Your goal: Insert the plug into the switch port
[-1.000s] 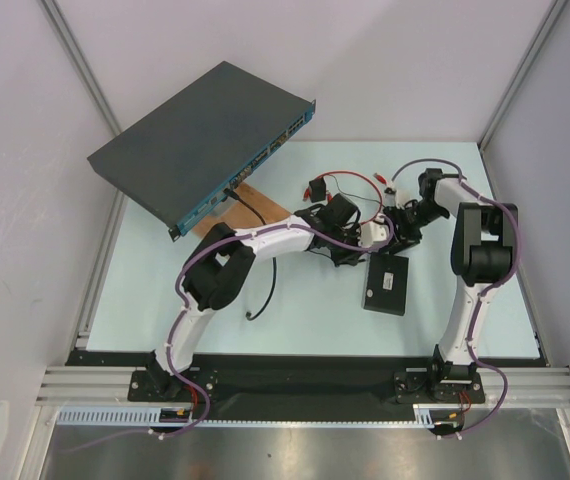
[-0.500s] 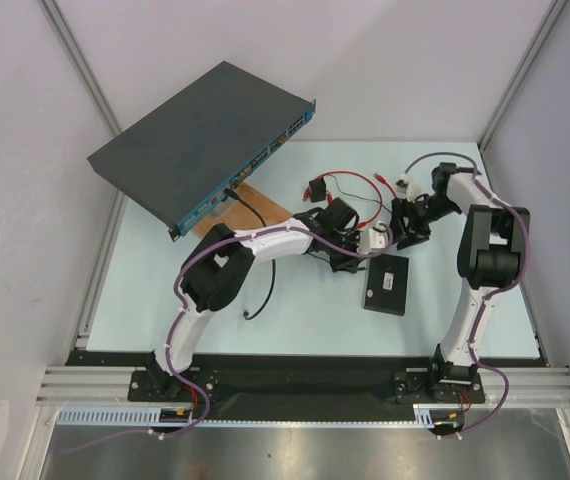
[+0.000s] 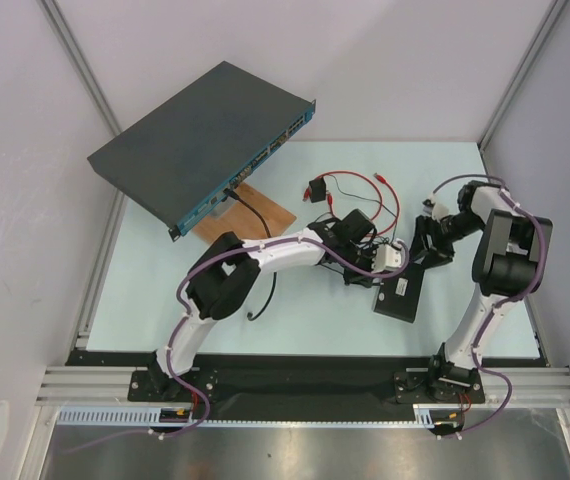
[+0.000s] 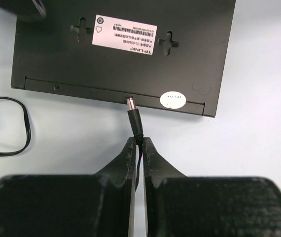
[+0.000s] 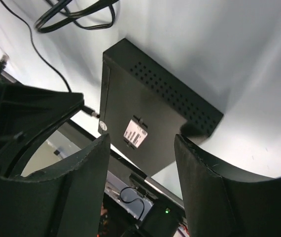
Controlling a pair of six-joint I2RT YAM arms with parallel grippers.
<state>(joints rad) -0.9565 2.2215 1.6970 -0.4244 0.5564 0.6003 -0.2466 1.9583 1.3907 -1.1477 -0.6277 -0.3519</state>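
Close work at the switch: the left gripper [image 4: 138, 143] is pinching the thin black cable [image 4: 138, 139] just behind the plug [image 4: 132, 112], its fingers drawn almost together on the wire. The plug is pointing straight ahead of the fingertips at the near long edge of the switch box [image 4: 121, 64]. The plug's long axis is running nearly square to that edge, leaning slightly left. Its metal tip is sitting right at the edge beside a round sticker [image 4: 172, 98]; whether it is touching or just short cannot be told, and the switch port itself is not showing as an opening in the left wrist view. The left arm is reaching low and stretched across the table [image 3: 165, 290] toward the right side, which makes it the arm placed for the job. The right gripper [image 5: 140, 143] is hovering over the box with fingers standing well apart and gripping nothing, its arm bending sharply at the elbow. A short push along the plug's own axis looks to be what insertion is calling for.
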